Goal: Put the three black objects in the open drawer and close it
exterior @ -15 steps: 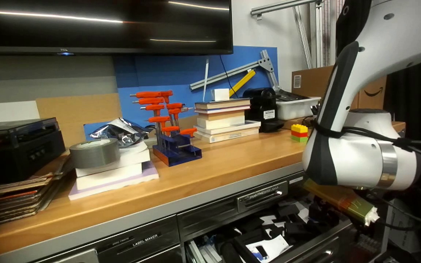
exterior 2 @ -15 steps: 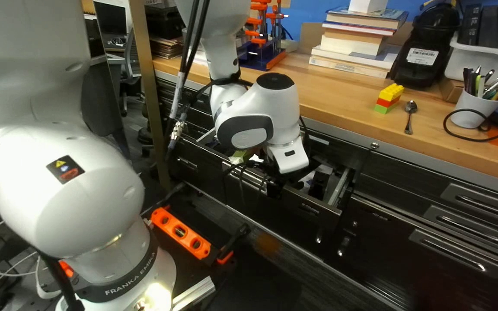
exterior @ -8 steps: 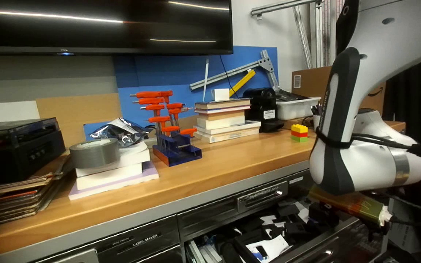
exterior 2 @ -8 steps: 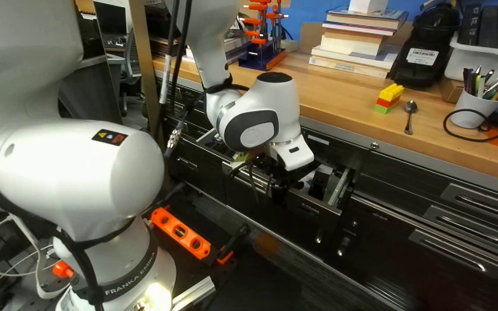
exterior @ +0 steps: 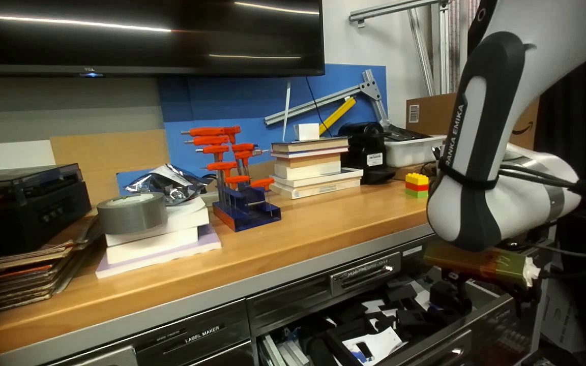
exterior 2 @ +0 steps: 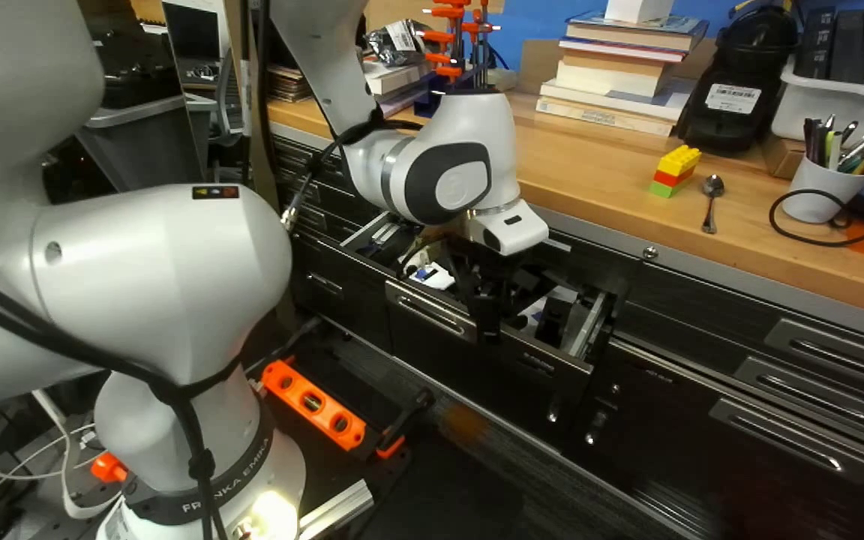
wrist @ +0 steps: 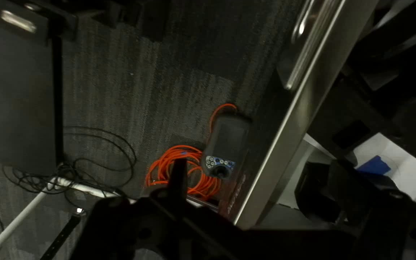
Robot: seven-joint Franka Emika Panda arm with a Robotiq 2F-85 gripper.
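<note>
Hand (wrist: pixel 260 171), wrist view: spread, apparently gripping nothing; smooth rim of the drawer (wrist: pixel 296 126) within its gap.
Handle (exterior 2: pixel 432 312), in an exterior view: shutting seems next; rise clear, then push squarely.
Black objects (exterior: pixel 411 321), in an exterior view: matte, angular, inside the metal drawer; which three, unclear.

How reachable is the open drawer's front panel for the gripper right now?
Likely yes: in the wrist view the open gripper appears to straddle the front panel, nothing visibly blocking its outer finger; a black object inside may crowd the other.
</note>
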